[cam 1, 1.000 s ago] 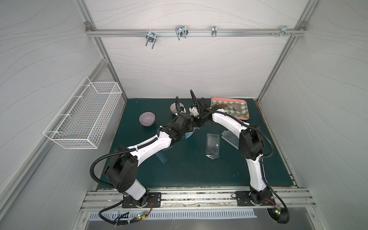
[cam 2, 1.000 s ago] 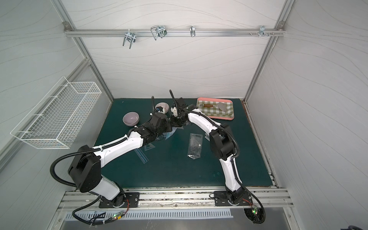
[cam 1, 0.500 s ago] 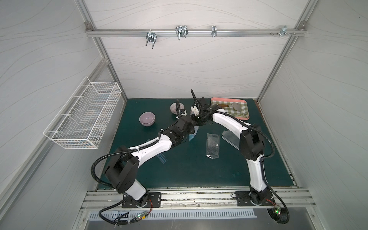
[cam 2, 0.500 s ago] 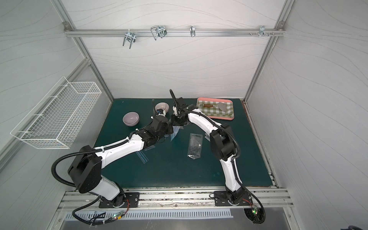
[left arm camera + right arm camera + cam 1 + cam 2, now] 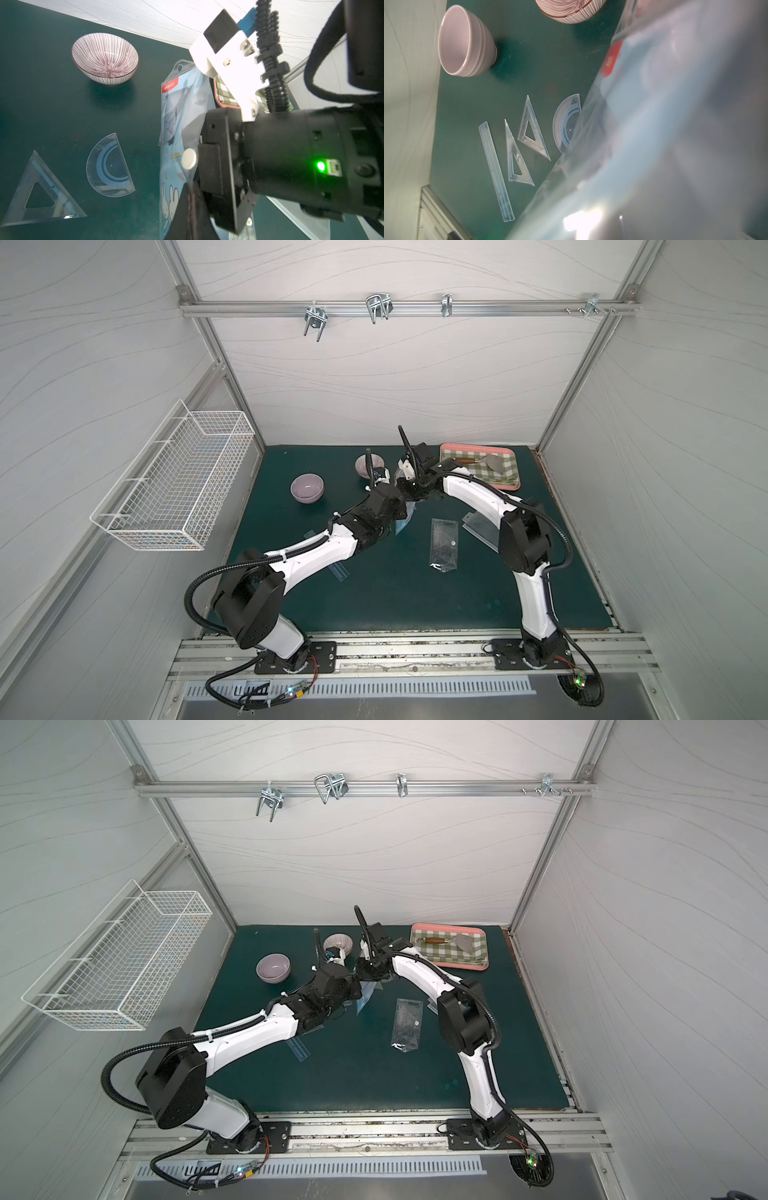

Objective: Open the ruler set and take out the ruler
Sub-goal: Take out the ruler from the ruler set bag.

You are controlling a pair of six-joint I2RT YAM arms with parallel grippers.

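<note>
Held item: blue printed pouch (image 5: 176, 116) of the ruler set, lifted off the table (image 5: 374, 601) at far centre, between both arms.
Left pincer (image 5: 189, 199): clamped on the pouch's lower edge.
Right pincer (image 5: 411, 494): closed on the pouch's flap side; the film fills its wrist view.
Out of the pouch: ruler (image 5: 496, 172), flat on the table, near-left of the pouch, partly under the left arm in both top views.
Beside it: narrow set square (image 5: 517, 164), wide set square (image 5: 532, 133), protractor (image 5: 566, 124).
Also present: striped bowl (image 5: 105, 58), lilac bowl (image 5: 306, 487), checked tray (image 5: 478, 446) far right, clear bag (image 5: 444, 545).
</note>
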